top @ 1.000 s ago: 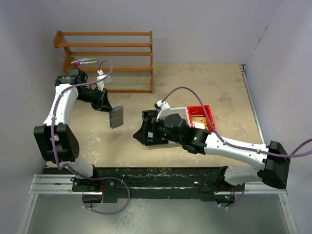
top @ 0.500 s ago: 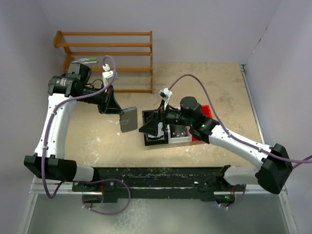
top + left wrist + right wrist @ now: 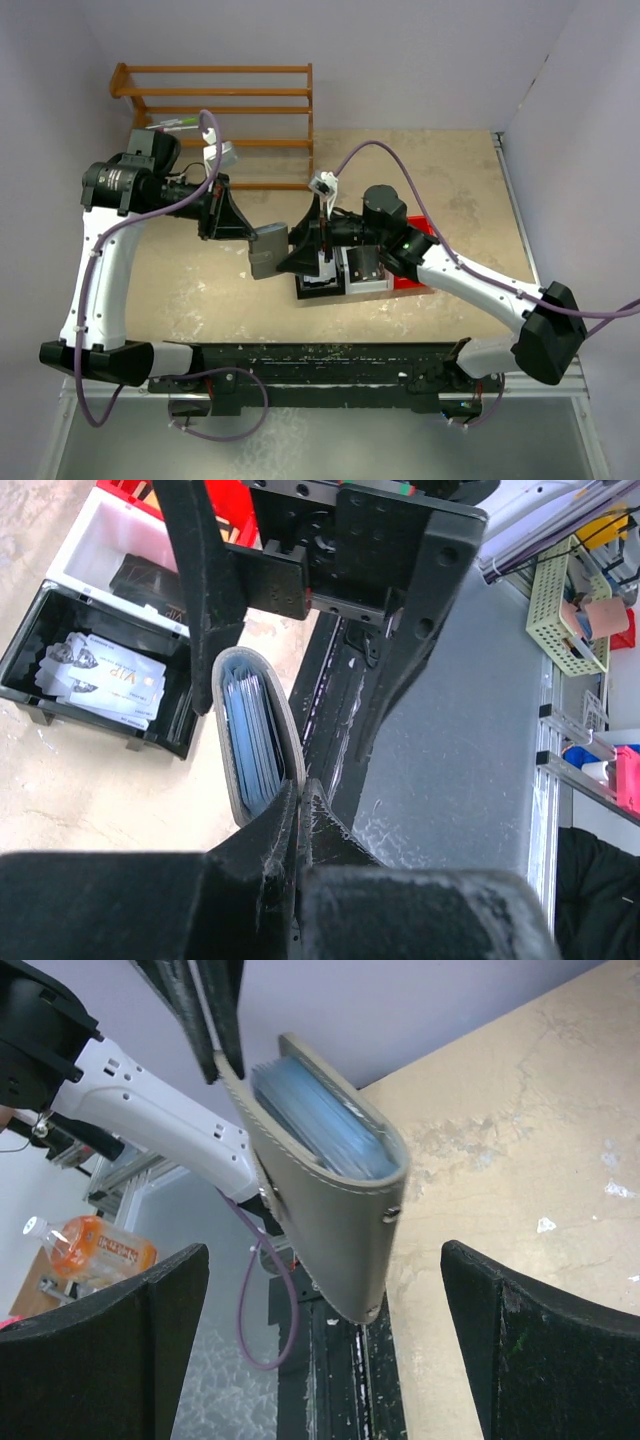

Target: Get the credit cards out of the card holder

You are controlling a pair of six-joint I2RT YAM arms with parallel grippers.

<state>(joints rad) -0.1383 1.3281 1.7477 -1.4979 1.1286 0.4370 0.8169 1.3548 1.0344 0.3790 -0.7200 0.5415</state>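
My left gripper point(image 3: 248, 232) is shut on one edge of the grey card holder point(image 3: 266, 251) and holds it in the air, folded, with blue inner pockets showing point(image 3: 252, 735). My right gripper point(image 3: 298, 254) is open, its two fingers on either side of the holder point(image 3: 335, 1185) without touching it. Pale silvery cards point(image 3: 108, 678) lie in the black bin point(image 3: 30, 655). A black card point(image 3: 148, 580) lies in the white bin point(image 3: 85, 540). The tan-gold card shows partly in the red bin.
The black bin point(image 3: 318, 287), the white bin point(image 3: 366, 272) and the red bin point(image 3: 420, 232) stand in a row under the right arm. A wooden rack point(image 3: 222, 110) stands at the back left. Walls close in on both sides.
My left arm has carried the holder to the right and a little nearer. My right gripper has moved up and now straddles the holder, open.
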